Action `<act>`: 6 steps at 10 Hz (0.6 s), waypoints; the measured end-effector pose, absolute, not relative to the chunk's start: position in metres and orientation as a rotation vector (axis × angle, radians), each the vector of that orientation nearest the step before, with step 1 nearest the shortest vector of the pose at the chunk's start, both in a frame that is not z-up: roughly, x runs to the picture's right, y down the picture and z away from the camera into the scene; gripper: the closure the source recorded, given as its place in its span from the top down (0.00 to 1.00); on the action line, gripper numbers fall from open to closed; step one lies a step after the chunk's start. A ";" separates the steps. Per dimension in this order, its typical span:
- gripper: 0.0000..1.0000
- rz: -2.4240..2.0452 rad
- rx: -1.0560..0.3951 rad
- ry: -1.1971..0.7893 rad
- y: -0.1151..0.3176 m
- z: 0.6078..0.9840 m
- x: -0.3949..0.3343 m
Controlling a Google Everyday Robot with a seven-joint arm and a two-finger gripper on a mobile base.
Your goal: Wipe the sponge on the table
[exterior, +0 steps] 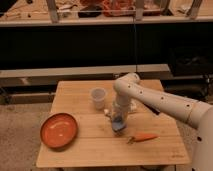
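Note:
The light-wood table point(90, 145) fills the lower part of the camera view. My white arm comes in from the right, bends at an elbow above the table and points straight down. The gripper point(119, 122) hangs at the table's middle, right of the clear cup point(98, 98). The pale blue sponge point(118, 124) shows at its tip, pressed against or just above the table top. The gripper's body hides part of the sponge.
An orange plate point(59, 130) lies at the table's front left. A carrot point(142, 137) lies right of the gripper, near the front. A long grey shelf point(60, 73) runs behind the table, with a dark gap above it.

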State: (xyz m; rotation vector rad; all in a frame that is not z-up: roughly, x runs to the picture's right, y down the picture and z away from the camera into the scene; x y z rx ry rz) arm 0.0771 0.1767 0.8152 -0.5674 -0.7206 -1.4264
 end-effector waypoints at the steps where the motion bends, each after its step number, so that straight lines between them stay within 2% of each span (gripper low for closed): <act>1: 0.00 -1.413 -0.558 -0.721 0.177 0.815 0.079; 6: 0.00 -1.464 -0.471 -0.729 0.175 0.834 0.060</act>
